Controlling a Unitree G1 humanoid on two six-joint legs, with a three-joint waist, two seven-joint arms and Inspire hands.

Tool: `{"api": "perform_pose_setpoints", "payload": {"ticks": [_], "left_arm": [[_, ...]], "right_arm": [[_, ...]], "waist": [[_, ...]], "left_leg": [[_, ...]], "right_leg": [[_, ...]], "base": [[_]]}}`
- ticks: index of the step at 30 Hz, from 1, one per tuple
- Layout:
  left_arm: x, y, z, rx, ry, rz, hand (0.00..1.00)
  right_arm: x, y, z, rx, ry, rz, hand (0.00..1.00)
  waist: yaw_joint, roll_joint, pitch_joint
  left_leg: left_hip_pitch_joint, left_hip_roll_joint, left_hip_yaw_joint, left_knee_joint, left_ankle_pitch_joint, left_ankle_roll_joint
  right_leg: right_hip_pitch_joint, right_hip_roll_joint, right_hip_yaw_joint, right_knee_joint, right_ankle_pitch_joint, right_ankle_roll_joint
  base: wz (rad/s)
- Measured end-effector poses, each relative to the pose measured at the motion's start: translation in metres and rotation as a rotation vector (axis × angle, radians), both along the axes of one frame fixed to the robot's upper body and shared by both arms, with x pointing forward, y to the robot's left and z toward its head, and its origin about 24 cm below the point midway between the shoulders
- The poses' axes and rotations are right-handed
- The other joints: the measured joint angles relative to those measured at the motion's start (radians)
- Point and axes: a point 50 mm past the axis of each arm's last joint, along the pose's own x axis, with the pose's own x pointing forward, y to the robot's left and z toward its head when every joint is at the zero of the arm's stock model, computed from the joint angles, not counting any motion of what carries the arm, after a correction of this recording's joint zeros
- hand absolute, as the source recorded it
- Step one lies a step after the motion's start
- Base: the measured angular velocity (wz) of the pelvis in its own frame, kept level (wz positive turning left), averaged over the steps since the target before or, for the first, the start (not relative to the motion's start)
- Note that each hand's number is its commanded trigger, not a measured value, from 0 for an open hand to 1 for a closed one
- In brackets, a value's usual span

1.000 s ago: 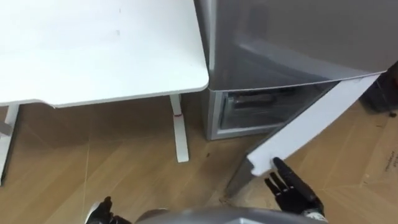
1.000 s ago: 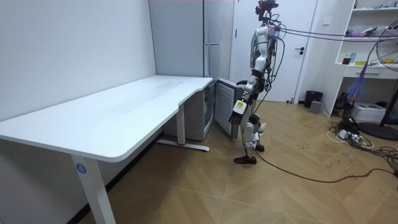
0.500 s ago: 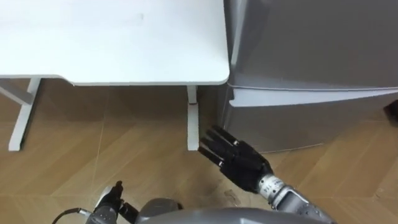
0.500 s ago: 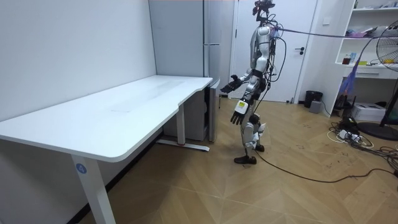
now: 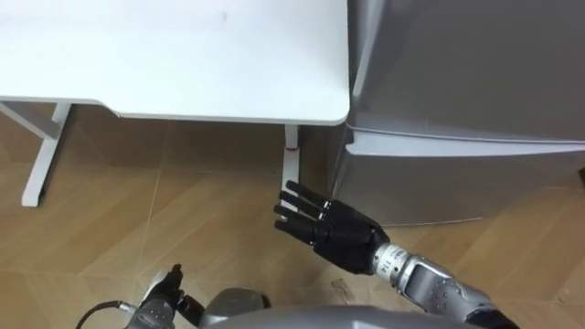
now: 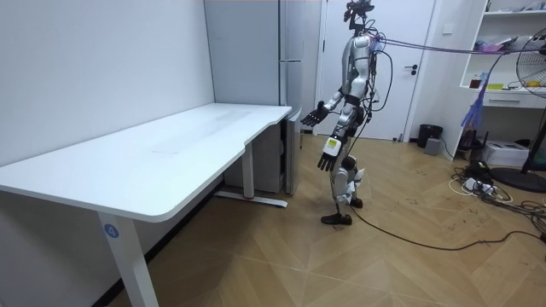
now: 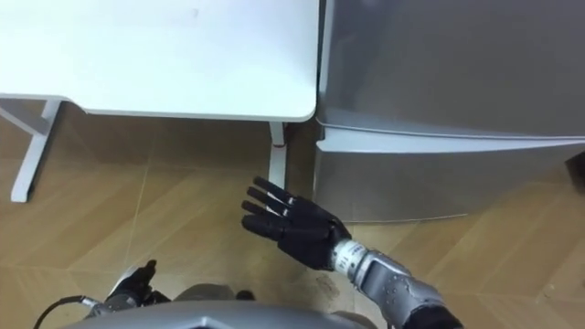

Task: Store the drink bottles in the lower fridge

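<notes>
**benchbot_fan:** Starting at the fingers (image 5: 302, 212): we see them straight and fanned wide, with nothing in them. So the right hand (image 5: 340, 238) is empty. It's held out over the wood floor (image 5: 137, 210), tips pointing off to our left.

**wrenchy:** Yep, we read it the same. It hangs in the air just in front of the white desk leg (image 5: 291, 160) and near the lower fridge door (image 5: 457, 187). We don't see it touching either one.

**benchbot_fan:** That lower door sits slightly ajar under the grey upper door (image 5: 457, 64). The fridge itself is right up against the end of the white desk (image 5: 183, 55).

**wrenchy:** What about the other arm?

**benchbot_fan:** In the room view we've got the left hand (image 6: 327, 157) hanging down by the thigh, fingers loose and pointing at the floor, holding nothing.

**wrenchy:** And the drinks?

**benchbot_fan:** Honestly, we can't tell where they are. The robot stands upright on the wood floor, facing the fridge, right arm stretched out toward it.
</notes>
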Motion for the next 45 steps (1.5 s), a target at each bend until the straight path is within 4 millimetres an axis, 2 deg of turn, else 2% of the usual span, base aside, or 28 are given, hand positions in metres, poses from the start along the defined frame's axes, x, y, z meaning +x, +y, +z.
{"api": "perform_pose_setpoints", "payload": {"ticks": [3,6,12,25,29,34,35,37,39,41,44,45], "left_arm": [[-0.002,0.0,0.0,0.002,0.008,0.003,0.0],[-0.004,0.001,-0.001,0.006,0.019,0.006,0.0],[-0.005,0.001,-0.001,0.001,0.019,0.023,0.0],[-0.007,0.005,0.0,0.01,-0.011,0.079,0.0],[-0.012,0.006,-0.001,0.009,-0.001,0.094,0.0],[-0.025,0.011,-0.002,0.013,0.021,0.134,0.0],[-0.026,0.013,-0.001,0.013,0.019,0.155,0.0],[-0.034,0.017,-0.001,0.016,0.036,0.188,0.0],[-0.042,0.02,-0.001,0.016,0.053,0.217,0.0],[-0.051,0.021,-0.001,0.017,0.074,0.224,0.0],[-0.053,0.019,-0.002,0.013,0.081,0.218,0.0],[-0.054,0.019,-0.002,0.016,0.088,0.212,0.0]], "right_arm": [[-0.006,-0.01,-0.006,-0.052,0.035,-0.003,0.0],[-0.025,-0.031,-0.024,-0.182,0.153,-0.025,0.0],[-0.05,-0.051,-0.039,-0.315,0.293,-0.045,0.0],[-0.05,-0.07,-0.044,-0.523,0.351,-0.085,0.0],[-0.036,-0.078,-0.042,-0.602,0.337,-0.109,0.0],[0.008,-0.09,-0.026,-0.623,0.225,-0.241,0.0],[0.018,-0.093,-0.022,-0.632,0.198,-0.274,0.0],[0.034,-0.094,-0.015,-0.642,0.153,-0.307,0.0],[0.043,-0.097,-0.011,-0.672,0.141,-0.33,0.0],[0.049,-0.1,-0.008,-0.709,0.135,-0.336,0.0],[0.057,-0.108,-0.002,-0.757,0.135,-0.364,0.0],[0.061,-0.111,0.0,-0.775,0.135,-0.371,0.0]], "waist": [[-0.006,0.0,-0.0001],[-0.007,-0.001,-0.001],[-0.006,-0.007,-0.0053],[-0.003,-0.022,-0.0078],[-0.005,-0.02,-0.0065],[-0.009,-0.023,-0.0037],[-0.006,-0.027,-0.0052],[-0.004,-0.034,-0.0031],[0.003,-0.054,-0.0037],[0.003,-0.054,-0.0007],[0.004,-0.042,0.0076],[0.004,-0.038,0.0078]], "left_leg": [[0.0,-0.001,-0.008,-0.004,0.0,0.0],[-0.004,-0.004,-0.027,-0.001,0.002,0.0],[-0.004,-0.011,-0.053,0.0,0.01,0.0],[-0.016,-0.017,-0.073,0.015,0.014,0.004],[-0.014,-0.018,-0.085,0.029,0.013,0.005],[-0.01,-0.027,-0.098,0.032,0.016,0.008],[-0.011,-0.029,-0.101,0.032,0.016,0.009],[-0.014,-0.033,-0.105,0.032,0.017,0.011],[-0.022,-0.039,-0.115,0.033,0.018,0.011],[-0.029,-0.044,-0.132,0.042,0.018,0.012],[-0.028,-0.052,-0.154,0.041,0.018,0.013],[-0.029,-0.053,-0.158,0.035,0.019,0.013]], "right_leg": [[0.006,0.001,-0.009,0.0,0.0,0.0],[0.014,0.001,-0.026,0.0,0.0,0.0],[0.024,0.0,-0.053,-0.002,0.0,0.0],[0.027,-0.001,-0.062,-0.005,0.0,0.0],[0.039,-0.001,-0.078,-0.003,0.0,0.0],[0.061,-0.001,-0.085,-0.026,-0.002,0.002],[0.063,-0.003,-0.094,-0.033,-0.003,0.004],[0.063,-0.005,-0.101,-0.034,-0.004,0.006],[0.063,-0.007,-0.11,-0.033,-0.005,0.007],[0.065,-0.007,-0.123,-0.032,-0.005,0.007],[0.076,-0.01,-0.142,-0.029,-0.005,0.009],[0.078,-0.01,-0.147,-0.029,-0.006,0.01]], "base": [[0.09],[0.15],[0.14],[0.04],[0.08],[0.1],[0.16],[0.09],[0.15],[0.26],[0.23],[0.11]]}}
